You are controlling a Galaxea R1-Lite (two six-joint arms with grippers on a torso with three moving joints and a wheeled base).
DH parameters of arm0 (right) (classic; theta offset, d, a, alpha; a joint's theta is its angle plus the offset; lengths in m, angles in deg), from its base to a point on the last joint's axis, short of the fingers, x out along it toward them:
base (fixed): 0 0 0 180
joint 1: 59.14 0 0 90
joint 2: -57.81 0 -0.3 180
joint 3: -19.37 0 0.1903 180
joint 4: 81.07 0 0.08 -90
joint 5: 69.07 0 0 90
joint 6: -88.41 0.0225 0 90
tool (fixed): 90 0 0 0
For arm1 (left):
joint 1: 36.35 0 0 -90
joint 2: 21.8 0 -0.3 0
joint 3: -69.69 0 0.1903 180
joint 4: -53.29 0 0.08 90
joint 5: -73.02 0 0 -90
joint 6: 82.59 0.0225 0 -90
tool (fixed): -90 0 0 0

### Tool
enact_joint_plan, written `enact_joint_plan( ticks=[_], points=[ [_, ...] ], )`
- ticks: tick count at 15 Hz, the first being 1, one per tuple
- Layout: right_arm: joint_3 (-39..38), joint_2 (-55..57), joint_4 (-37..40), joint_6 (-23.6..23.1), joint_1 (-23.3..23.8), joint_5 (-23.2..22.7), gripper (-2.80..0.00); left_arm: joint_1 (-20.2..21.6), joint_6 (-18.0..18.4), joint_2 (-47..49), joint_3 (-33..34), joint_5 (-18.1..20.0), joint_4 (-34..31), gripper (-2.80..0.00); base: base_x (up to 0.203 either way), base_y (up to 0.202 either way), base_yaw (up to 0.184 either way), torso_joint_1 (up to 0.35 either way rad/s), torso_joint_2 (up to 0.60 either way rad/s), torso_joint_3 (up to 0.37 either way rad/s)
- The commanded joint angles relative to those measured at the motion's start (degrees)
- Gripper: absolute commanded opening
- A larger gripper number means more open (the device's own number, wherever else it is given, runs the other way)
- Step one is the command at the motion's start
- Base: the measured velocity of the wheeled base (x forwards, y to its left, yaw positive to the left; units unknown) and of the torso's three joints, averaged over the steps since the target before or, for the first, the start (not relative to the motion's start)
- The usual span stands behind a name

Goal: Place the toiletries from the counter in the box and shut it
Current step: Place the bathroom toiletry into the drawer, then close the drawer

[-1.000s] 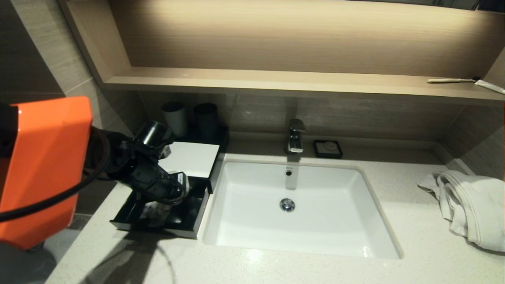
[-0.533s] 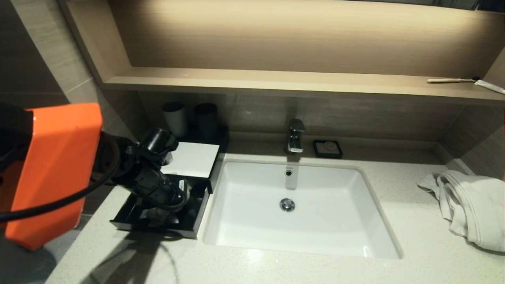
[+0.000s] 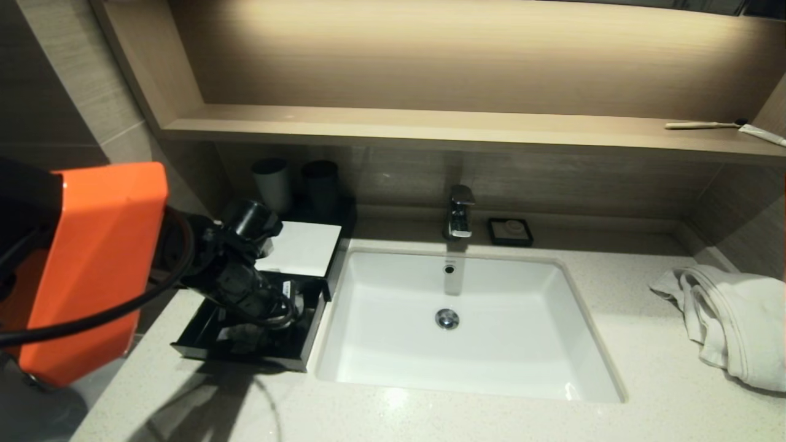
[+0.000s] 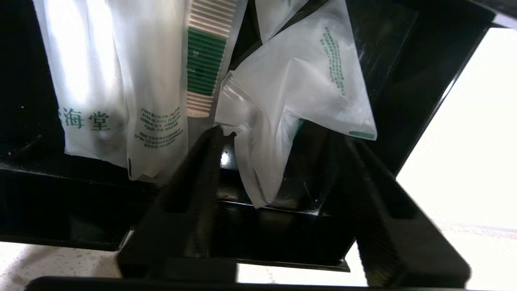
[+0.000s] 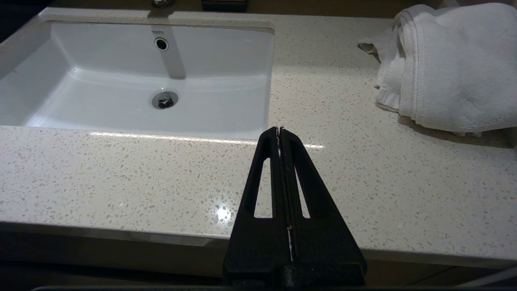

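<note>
So right now my left gripper (image 4: pixel 278 137) is down inside the pulled-out drawer of the box (image 3: pixel 307 334), which sits at the middle left of the head view, just left of the basin (image 3: pixel 399 288) on the counter (image 3: pixel 645 368). Fingers (image 4: pixel 198 182) are spread apart, not clamping anything. The short pouch (image 4: pixel 299 89) sits in the gap between them, its crumpled lower end hanging down between the two tips, and it looks loose, not pinched.

In the left wrist view the other packets lie in the drawer too: a long slim packet (image 4: pixel 101 81) with green characters takes up the upper left of that frame, and just beside it is the packet with the green label (image 4: pixel 202 64), running up toward the top centre. The pouch overlaps the green-label one a bit. All three are on the black drawer floor, and the drawer is open, poking out in front of the box's white top panel (image 3: pixel 301 245).

My right gripper (image 5: pixel 280 133) is parked over the front edge of the counter, fingers pressed flat together with nothing in them. From its camera the basin is in the upper left and the towel (image 5: pixel 452 64) is bunched in the upper right, well apart from the box.
</note>
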Motion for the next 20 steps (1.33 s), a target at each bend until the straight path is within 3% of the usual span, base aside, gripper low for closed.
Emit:
enact_joint_plan(
  ticks=[1, 7, 8, 11, 20],
  points=[
    [0.0, 0.0, 0.0, 0.0, 0.0, 0.0, -2.80, 0.1, -0.2, -0.7, 0.0, -0.1, -0.2, 0.00, 0.000, 0.000, 0.000, 0.000, 0.00, 0.000],
    [0.0, 0.0, 0.0, 0.0, 0.0, 0.0, -2.80, 0.1, -0.1, -7.4, 0.6, -0.4, -0.4, 0.00, 0.000, 0.000, 0.000, 0.000, 0.00, 0.000],
    [0.0, 0.0, 0.0, 0.0, 0.0, 0.0, -2.80, 0.1, -0.1, -8.5, 1.0, -0.4, -1.1, -2.80, 0.000, 0.000, 0.000, 0.000, 0.00, 0.000],
    [0.0, 0.0, 0.0, 0.0, 0.0, 0.0, -2.80, 0.1, -0.1, -12.1, 3.8, -0.3, -4.0, -2.80, 0.000, 0.000, 0.000, 0.000, 0.00, 0.000],
    [0.0, 0.0, 0.0, 0.0, 0.0, 0.0, -2.80, 0.1, 0.3, -15.5, 16.6, -0.3, -3.5, -2.80, 0.000, 0.000, 0.000, 0.000, 0.00, 0.000]
  ],
)
